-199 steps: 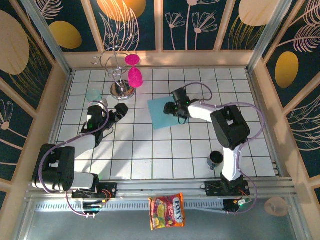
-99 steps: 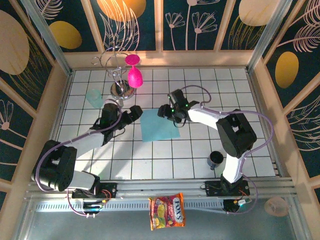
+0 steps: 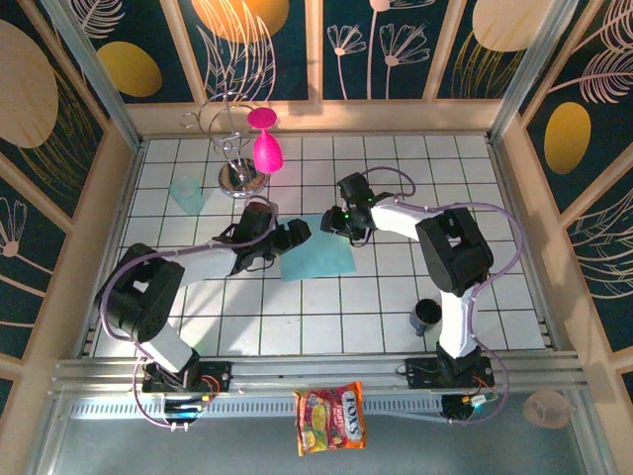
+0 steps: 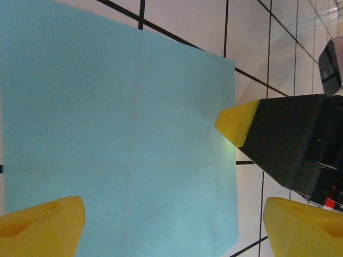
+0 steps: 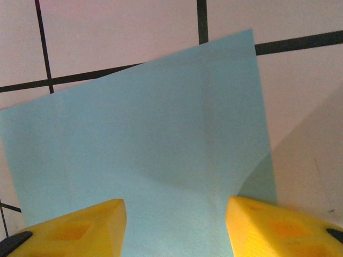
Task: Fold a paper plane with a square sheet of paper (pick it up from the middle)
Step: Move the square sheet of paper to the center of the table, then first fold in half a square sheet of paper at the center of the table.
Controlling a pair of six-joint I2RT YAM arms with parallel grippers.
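The square sheet of paper (image 3: 321, 259) is light blue and lies flat on the white grid table (image 3: 396, 297), mid-table. My left gripper (image 3: 295, 237) hovers at its left edge, open; in the left wrist view its fingers straddle the sheet (image 4: 118, 134) widely, with the gripper (image 4: 171, 230) low above it. My right gripper (image 3: 334, 220) is at the sheet's far edge, and one of its yellow fingertips (image 4: 236, 122) touches the paper. In the right wrist view the jaws (image 5: 177, 230) stand apart on the sheet (image 5: 161, 134), which lies flat between them.
A metal stand (image 3: 237, 173) with a pink goblet (image 3: 265, 148) is at the back left, with a pale-teal cup (image 3: 186, 193) beside it. A dark cup (image 3: 427, 315) sits near the right arm's base. A snack packet (image 3: 331, 418) lies beyond the near rail.
The left arm swung right to the paper's left edge and its jaws narrowed a little. The right gripper's jaws closed partway. The sheet slid toward the near side.
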